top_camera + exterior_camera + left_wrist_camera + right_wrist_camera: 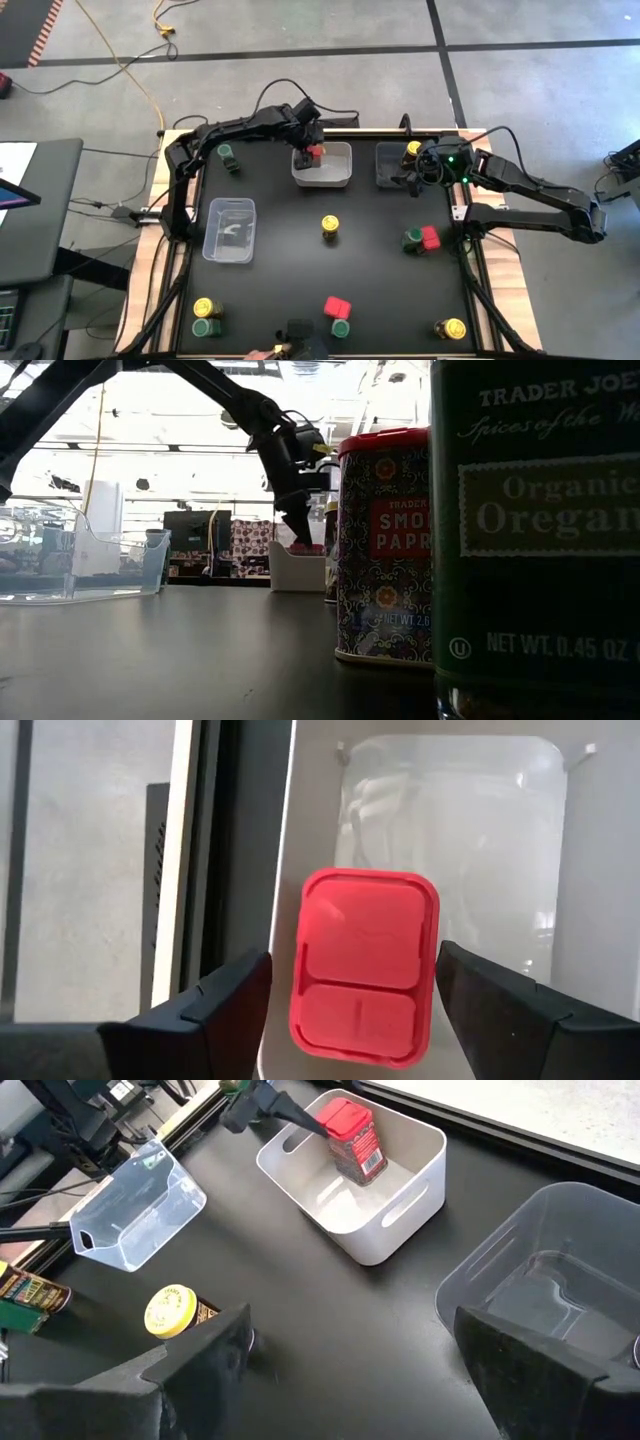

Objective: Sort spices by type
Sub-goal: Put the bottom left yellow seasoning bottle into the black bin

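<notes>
A black table seen from above holds scattered spice containers. Along the near edge stand a yellow-lidded jar (pixel 203 307) with a green-lidded jar (pixel 207 326) just beside it, a red box (pixel 337 307) with another green-lidded jar (pixel 341 327) touching it, and a lone yellow-lidded jar (pixel 452 328) at the near right corner. Mid-table, a clear plastic tray (pixel 230 229) sits on the left, a yellow-lidded jar (pixel 330 228) stands in the centre, and a green jar and red box (pixel 422 239) sit together on the right. At the far side, the left arm bends in from the left edge and angles down over a white bin (pixel 323 166). The left gripper (pixel 312 150) has its fingers spread on either side of a red-topped spice box (pixel 365 965), which stands in the bin near its wall; the fingers appear clear of the box. The right gripper (pixel 415 170), fingers wide apart and holding nothing, hovers over a second clear tray (pixel 388 163) beside the bin.
</notes>
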{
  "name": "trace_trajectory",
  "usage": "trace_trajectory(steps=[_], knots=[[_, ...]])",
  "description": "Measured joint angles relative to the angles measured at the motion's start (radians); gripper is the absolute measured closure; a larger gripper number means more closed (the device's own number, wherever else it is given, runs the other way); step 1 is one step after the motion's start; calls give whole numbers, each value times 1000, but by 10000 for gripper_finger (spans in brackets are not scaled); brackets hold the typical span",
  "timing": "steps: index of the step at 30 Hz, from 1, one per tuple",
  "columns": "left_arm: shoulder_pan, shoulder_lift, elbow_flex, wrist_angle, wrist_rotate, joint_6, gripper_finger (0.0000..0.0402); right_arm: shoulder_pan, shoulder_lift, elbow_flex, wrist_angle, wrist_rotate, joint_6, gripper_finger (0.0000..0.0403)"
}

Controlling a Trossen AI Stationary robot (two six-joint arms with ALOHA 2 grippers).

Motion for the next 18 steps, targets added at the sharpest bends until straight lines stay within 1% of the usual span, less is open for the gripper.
trace_trajectory(steps=[6, 12, 15, 18], knots=[[0, 0, 43, -110, 0, -47, 132, 0, 0, 0, -3, 0, 0, 29], [-16, 0, 126, -247, -1, -140, 133, 0, 0, 0, -44, 0, -2, 29], [-38, 0, 174, -308, 0, -222, 132, 0, 0, 0, -57, 0, -2, 29], [-59, 0, 226, -363, 0, -384, 132, 0, 0, 0, -56, 0, -2, 29]])
